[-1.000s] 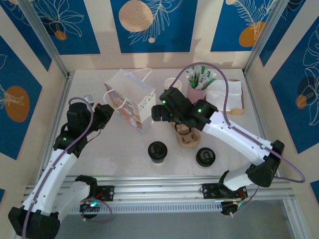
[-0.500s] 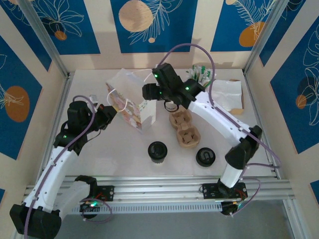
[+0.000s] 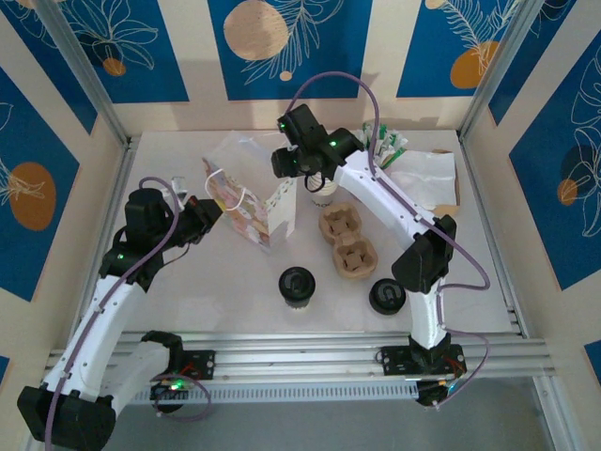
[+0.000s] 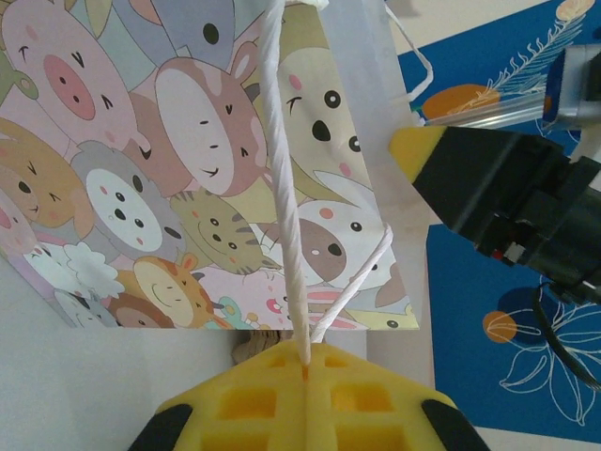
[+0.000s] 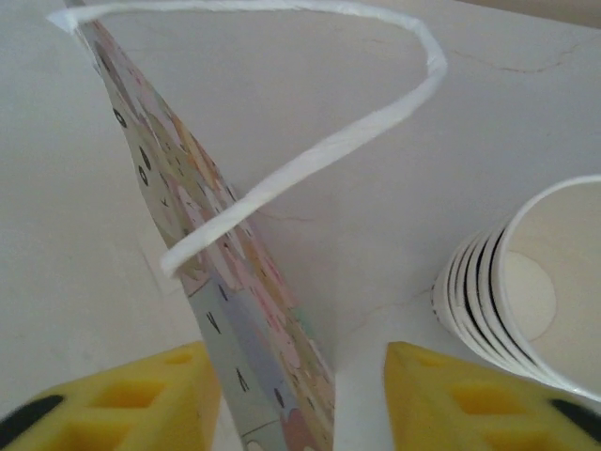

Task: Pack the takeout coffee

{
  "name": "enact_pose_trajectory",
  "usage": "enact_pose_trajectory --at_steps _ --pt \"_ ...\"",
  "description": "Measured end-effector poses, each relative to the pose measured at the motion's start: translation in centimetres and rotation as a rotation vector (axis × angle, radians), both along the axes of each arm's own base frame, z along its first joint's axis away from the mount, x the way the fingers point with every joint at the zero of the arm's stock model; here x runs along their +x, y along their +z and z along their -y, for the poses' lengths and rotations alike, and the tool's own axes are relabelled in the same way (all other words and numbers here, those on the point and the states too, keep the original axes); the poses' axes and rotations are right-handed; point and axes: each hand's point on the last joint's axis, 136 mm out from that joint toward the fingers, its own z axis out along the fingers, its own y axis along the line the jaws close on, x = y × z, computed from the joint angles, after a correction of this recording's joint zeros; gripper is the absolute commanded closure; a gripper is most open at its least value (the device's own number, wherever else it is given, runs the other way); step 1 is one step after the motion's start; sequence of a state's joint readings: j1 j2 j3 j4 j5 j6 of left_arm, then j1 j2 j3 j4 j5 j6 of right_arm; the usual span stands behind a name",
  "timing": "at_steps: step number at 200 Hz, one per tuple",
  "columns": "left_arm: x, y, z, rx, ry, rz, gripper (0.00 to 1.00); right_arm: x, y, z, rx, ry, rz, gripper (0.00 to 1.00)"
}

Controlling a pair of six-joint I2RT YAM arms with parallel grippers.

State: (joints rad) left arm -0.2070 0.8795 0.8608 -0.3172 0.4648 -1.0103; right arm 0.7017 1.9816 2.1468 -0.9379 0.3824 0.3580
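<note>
The takeout coffee (image 3: 297, 285), a short pale cup under a black lid, stands alone on the table in front of the bag. The animal-print gift bag (image 3: 249, 207) stands upright at the back left. My left gripper (image 3: 210, 210) is at the bag's left side. In the left wrist view its yellow pads (image 4: 308, 362) are shut on the bag's white rope handle (image 4: 282, 188). My right gripper (image 3: 278, 172) hangs over the bag's far top edge. In the right wrist view it (image 5: 300, 395) is open, with the bag's wall (image 5: 235, 310) between its fingers, touching neither.
A cardboard cup carrier (image 3: 346, 240) lies right of the bag. A loose black lid (image 3: 387, 296) sits near the front. A stack of lidless paper cups (image 3: 322, 193) stands behind the carrier (image 5: 535, 282). A pink holder with stirrers (image 3: 385, 146) and napkins (image 3: 427, 178) are at the back right.
My right arm swung from above the cup carrier back and left to the bag's far top edge, and its jaws narrowed. The left gripper kept its hold on the handle.
</note>
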Motion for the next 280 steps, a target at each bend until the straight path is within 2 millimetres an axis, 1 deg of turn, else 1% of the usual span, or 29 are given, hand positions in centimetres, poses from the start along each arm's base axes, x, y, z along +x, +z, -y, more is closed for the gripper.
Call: enact_pose_trajectory --at_steps 4,6,10,13,19,22,31,36,58,63,87,119,135,150,175,188,197,211,245,259,269,275,280 --pt "0.0 0.0 0.0 0.0 -0.001 -0.001 1.0 0.0 0.0 0.0 0.0 0.001 -0.003 0.64" --pt "0.0 0.0 0.0 -0.001 -0.003 -0.001 1.0 0.0 0.0 0.0 0.0 0.003 -0.003 0.68" --pt "-0.1 0.0 0.0 -0.001 -0.004 -0.002 1.0 -0.1 -0.1 0.0 -0.002 0.009 -0.004 0.71" --pt "-0.1 0.1 0.1 -0.002 -0.006 -0.002 0.99 -0.1 0.0 0.0 -0.001 0.013 -0.005 0.76" --pt "-0.1 0.1 0.1 0.001 -0.008 -0.001 0.99 -0.2 0.0 -0.1 0.003 0.016 -0.009 0.79" --pt "-0.2 0.2 0.1 0.005 -0.009 0.001 0.98 -0.2 0.0 -0.1 -0.003 0.026 -0.006 0.83" --pt "-0.3 0.4 0.0 0.014 -0.014 0.007 0.98 -0.3 0.0 -0.1 0.004 0.023 -0.014 0.85" --pt "-0.3 0.6 0.0 0.017 -0.016 0.011 0.98 -0.4 0.0 -0.1 0.0 0.027 -0.015 0.9" --pt "-0.4 1.3 0.1 0.031 -0.028 0.032 0.97 -0.7 -0.2 -0.2 0.0 0.036 -0.026 0.92" --pt "-0.5 1.4 0.1 0.033 -0.033 0.035 0.97 -0.8 -0.1 -0.3 -0.002 0.039 -0.027 0.96" --pt "-0.8 1.4 0.2 0.045 -0.049 0.036 0.96 -1.4 0.0 -0.5 -0.011 0.042 -0.027 0.96" --pt "-1.3 1.5 0.1 0.046 -0.051 0.036 0.95 -3.3 0.6 -0.7 -0.042 0.033 -0.018 0.96" --pt "-1.7 1.8 0.0 0.05 -0.053 0.048 0.93 -4.5 1.0 -0.2 -0.055 0.016 -0.016 0.96" --pt "-2.1 1.9 -0.1 0.062 -0.054 0.06 0.91 -5.7 1.5 0.5 -0.06 -0.001 -0.014 0.95" --pt "-2.5 1.8 -0.5 0.081 -0.045 0.07 0.86 -7.4 2.1 1.9 -0.055 -0.033 -0.005 0.94" --pt "-2.6 1.7 -0.6 0.089 -0.044 0.073 0.8 -8.2 1.9 2.5 -0.049 -0.044 -0.014 0.93" --pt "-2.6 1.6 -0.6 0.094 -0.046 0.074 0.78 -8.6 1.6 2.9 -0.047 -0.053 -0.025 0.93" --pt "-2.7 1.5 -0.6 0.101 -0.046 0.072 0.74 -9.0 1.1 2.9 -0.042 -0.068 -0.042 0.91" --pt "-2.8 1.1 -0.9 0.135 -0.045 0.076 0.5 -9.8 0.4 1.9 -0.033 -0.076 -0.048 0.85" --pt "-2.8 0.9 -1.1 0.155 -0.043 0.077 0.41 -10.1 0.5 1.6 -0.028 -0.079 -0.048 0.8" --pt "-2.8 0.7 -1.3 0.168 -0.037 0.071 0.36 -10.2 0.5 1.5 -0.029 -0.079 -0.045 0.75" --pt "-2.8 0.7 -1.4 0.18 -0.035 0.072 0.34 -10.2 0.5 1.5 -0.031 -0.083 -0.044 0.69" --pt "-2.9 0.7 -1.5 0.195 -0.035 0.077 0.33 -10.2 0.5 1.6 -0.029 -0.091 -0.044 0.61"
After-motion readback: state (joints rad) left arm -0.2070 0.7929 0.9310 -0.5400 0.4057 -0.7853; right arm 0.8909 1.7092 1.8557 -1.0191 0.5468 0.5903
